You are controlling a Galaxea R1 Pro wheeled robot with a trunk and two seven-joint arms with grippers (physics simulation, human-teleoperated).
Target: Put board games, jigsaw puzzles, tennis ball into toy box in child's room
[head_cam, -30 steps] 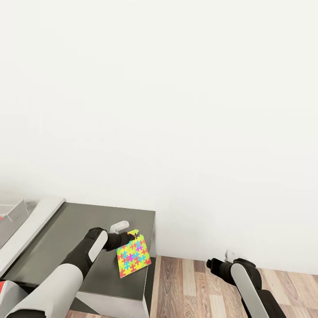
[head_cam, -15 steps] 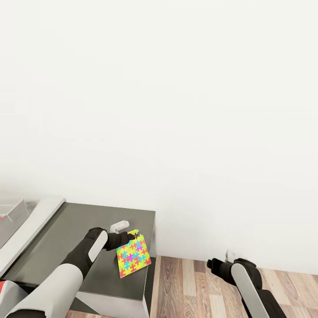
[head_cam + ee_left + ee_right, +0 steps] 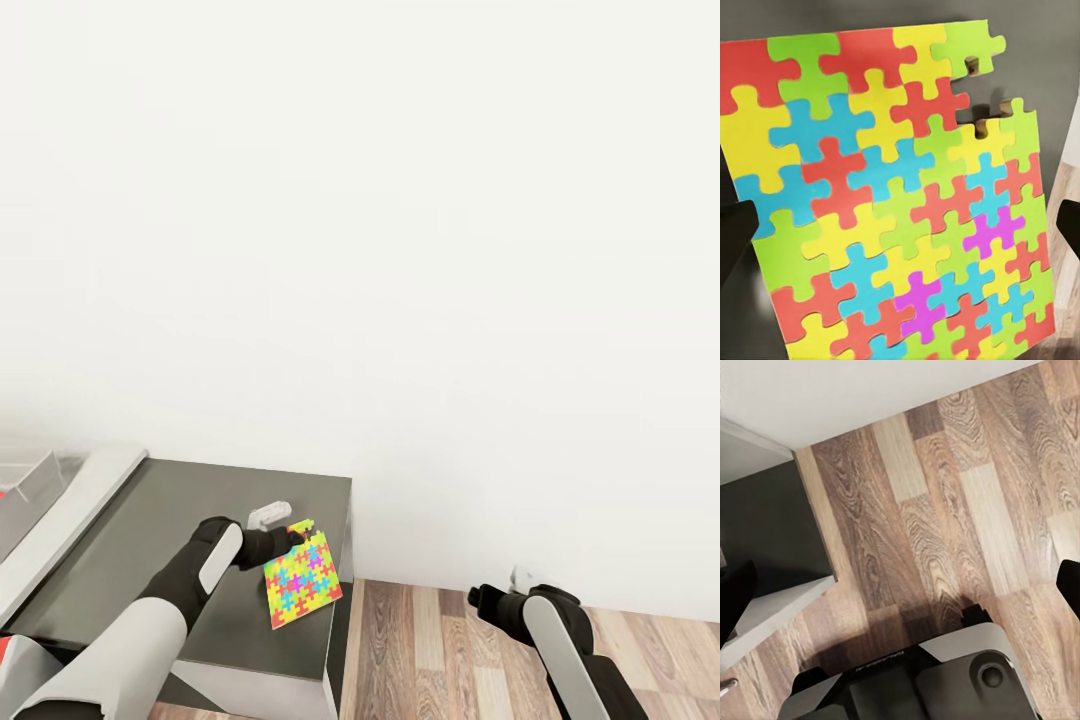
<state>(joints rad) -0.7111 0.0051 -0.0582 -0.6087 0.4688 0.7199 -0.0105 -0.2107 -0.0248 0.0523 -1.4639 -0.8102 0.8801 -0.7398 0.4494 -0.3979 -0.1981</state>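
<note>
Where table (image 3: 120,560) ends, jigsaw puzzle (image 3: 302,580), wood floor (image 3: 430,650)

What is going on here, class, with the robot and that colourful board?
The robot's left pincer is at the upper edge of a jigsaw puzzle lying near the corner of the grey table. In the left wrist view its fingers sit wide apart on either side of the puzzle, so nothing is gripped. The right pincer hangs open and empty over the wood floor.
</note>
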